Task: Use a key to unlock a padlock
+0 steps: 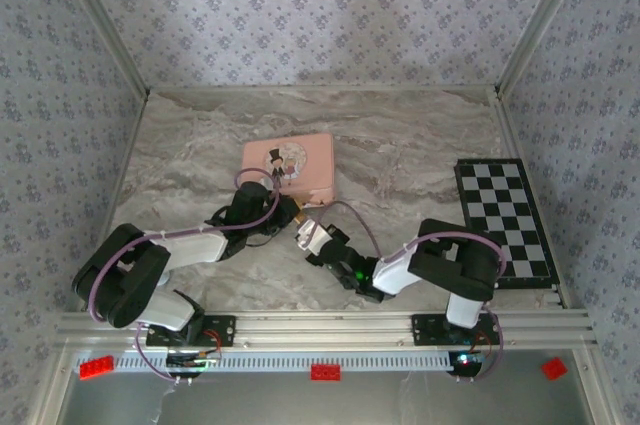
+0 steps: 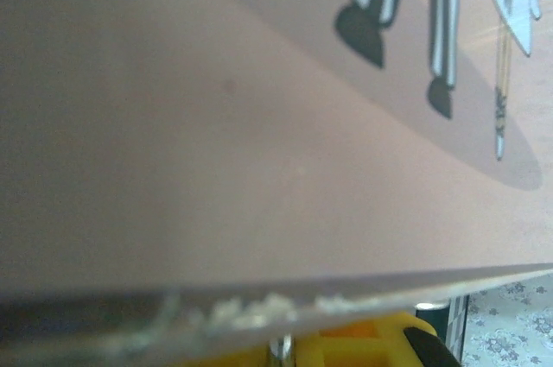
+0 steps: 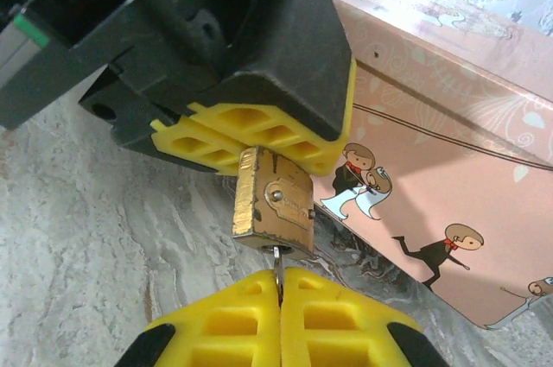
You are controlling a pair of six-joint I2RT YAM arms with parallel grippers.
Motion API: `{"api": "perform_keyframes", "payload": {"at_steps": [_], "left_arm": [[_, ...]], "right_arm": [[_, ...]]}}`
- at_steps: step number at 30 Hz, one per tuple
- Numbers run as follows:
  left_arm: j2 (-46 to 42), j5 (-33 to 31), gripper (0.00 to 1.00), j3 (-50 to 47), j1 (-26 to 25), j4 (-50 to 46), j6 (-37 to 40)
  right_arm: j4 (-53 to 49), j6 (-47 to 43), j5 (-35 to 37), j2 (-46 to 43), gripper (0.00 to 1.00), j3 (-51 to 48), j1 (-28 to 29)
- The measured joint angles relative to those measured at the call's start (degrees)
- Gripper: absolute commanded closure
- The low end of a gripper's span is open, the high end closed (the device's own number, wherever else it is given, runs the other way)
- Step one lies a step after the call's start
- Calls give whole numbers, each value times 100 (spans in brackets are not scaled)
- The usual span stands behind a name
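Note:
The small brass padlock (image 3: pixel 272 203) is held sideways, keyhole facing my right gripper, its top clamped between the yellow pads of my left gripper (image 3: pixel 259 147). Beside it my right gripper (image 3: pixel 281 285) is shut on the thin grey key (image 3: pixel 277 262), whose tip sits in the padlock's keyhole. From above, the two grippers meet just in front of the pink tin (image 1: pixel 290 165), left gripper (image 1: pixel 283 211) and right gripper (image 1: pixel 306 233) nearly touching. In the left wrist view the tin's pink lid (image 2: pixel 259 125) is very close and blurred, with yellow fingers (image 2: pixel 363 341) along the bottom edge.
The pink tin (image 3: pixel 449 186) with cartoon couples lies right beside the padlock on the marble table (image 1: pixel 420 145). A checkerboard (image 1: pixel 505 220) lies at the right edge. Patterned walls close off three sides. Red bricks (image 1: pixel 325 372) sit on the front rail.

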Motion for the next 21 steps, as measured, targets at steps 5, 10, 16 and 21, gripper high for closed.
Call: {"api": "perform_keyframes", "payload": {"at_steps": [5, 10, 16, 21], "left_arm": [[22, 120, 60, 0, -9, 85, -122], [31, 361, 41, -17, -46, 109, -138], [11, 400, 35, -20, -35, 98, -105], [-11, 374, 32, -118, 37, 92, -131]], "right_arm": [[-518, 758, -332, -313, 97, 0, -138], [-791, 1403, -494, -404, 97, 0, -208], [-855, 1818, -599, -407, 98, -7, -208], [-927, 2061, -811, -420, 99, -22, -234]]}}
